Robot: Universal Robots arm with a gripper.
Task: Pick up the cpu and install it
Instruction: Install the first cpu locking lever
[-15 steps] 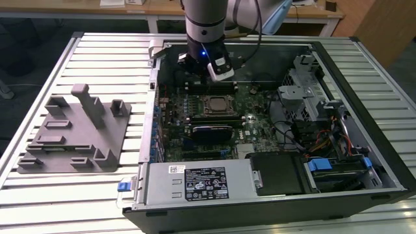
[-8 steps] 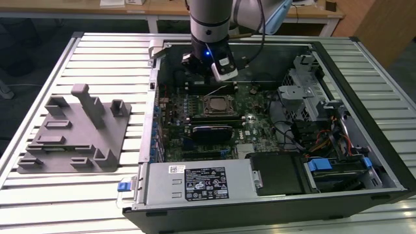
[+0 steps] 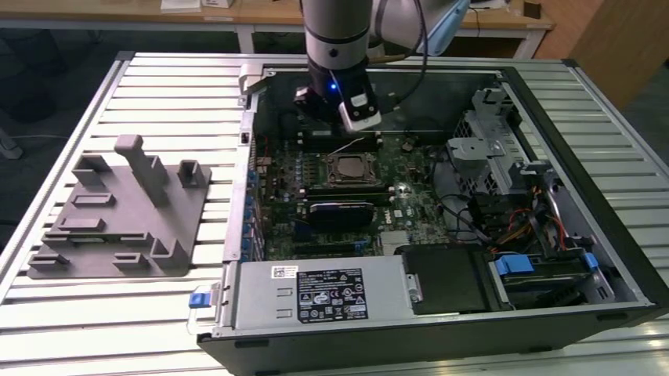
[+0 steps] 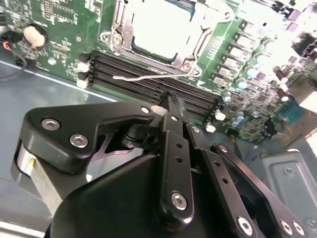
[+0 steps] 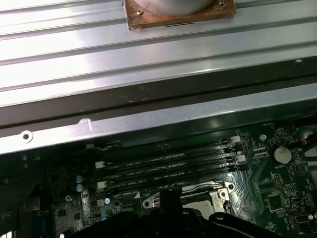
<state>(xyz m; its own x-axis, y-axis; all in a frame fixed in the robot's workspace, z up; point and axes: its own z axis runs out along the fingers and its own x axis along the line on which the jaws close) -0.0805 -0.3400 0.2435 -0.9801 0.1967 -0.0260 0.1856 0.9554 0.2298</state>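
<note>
Gripper (image 4: 170, 101): jaws look pressed together with nothing between them, hovering over the memory slots (image 4: 143, 85).

In the exterior view the socket (image 3: 347, 169) lies at 6 o'clock from the gripper.

The cpu (image 4: 158, 22) sits inside the socket frame, apart from the jaws.

Holder (image 3: 115, 211), at 9 o'clock on the tabletop (image 3: 157, 78), carries no chip.

Judgement: pick and placement done. The wire lever (image 4: 143, 77) looks unlatched, so clamping is left.
</note>
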